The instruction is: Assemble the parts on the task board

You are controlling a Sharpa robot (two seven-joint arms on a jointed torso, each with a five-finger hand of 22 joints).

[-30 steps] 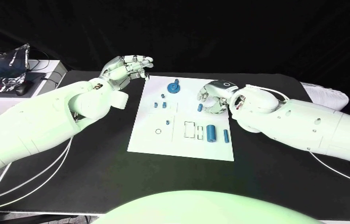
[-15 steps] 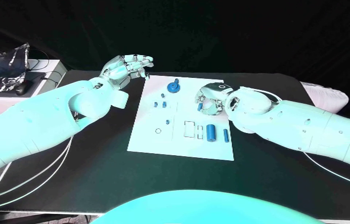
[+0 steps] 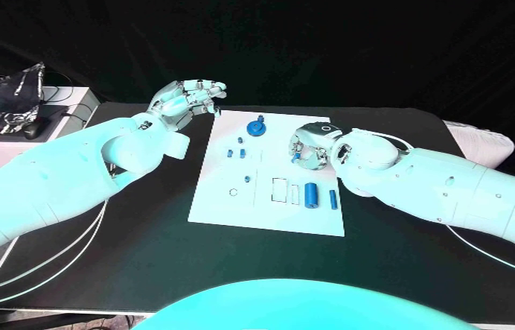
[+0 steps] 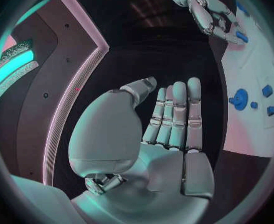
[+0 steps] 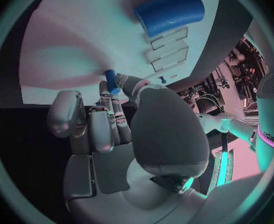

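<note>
**A:** Over the far right part of the task board [image 3: 269, 218], what is the right hand [image 3: 307, 148] doing?

**B:** It hangs low over the white plate with its fingers curled in. In the right wrist view a small blue peg [image 5: 111, 81] sits between the fingertips [image 5: 104, 92], still on the board's surface. So that hand is still closing on the peg.

**A:** And what lies near it?

**B:** Just beyond it, toward the board's far edge, stands a round blue knob part [image 3: 257, 128]. On the side nearer the robot's body lie a thick blue cylinder [image 3: 311, 194] and, right beside that, a slimmer blue pin [image 3: 333, 200], both flat on the plate. Next to the cylinder, away from the pin, are two outlined rectangular slots [image 3: 286, 191]. Across the board from the hand, toward the left arm, a few small blue pieces [image 3: 238, 151] are scattered.

**A:** The left hand?

**B:** The left hand [image 3: 191, 99] is off the board, past its far left corner, raised over the black table [image 3: 129, 255]. In its own wrist view the palm is bare, the fingers [image 4: 177, 114] straight and side by side with the thumb a little apart. It holds nothing and touches nothing.

**A:** Are the two hands close?

**B:** No, well apart; the knob part lies between them.
</note>
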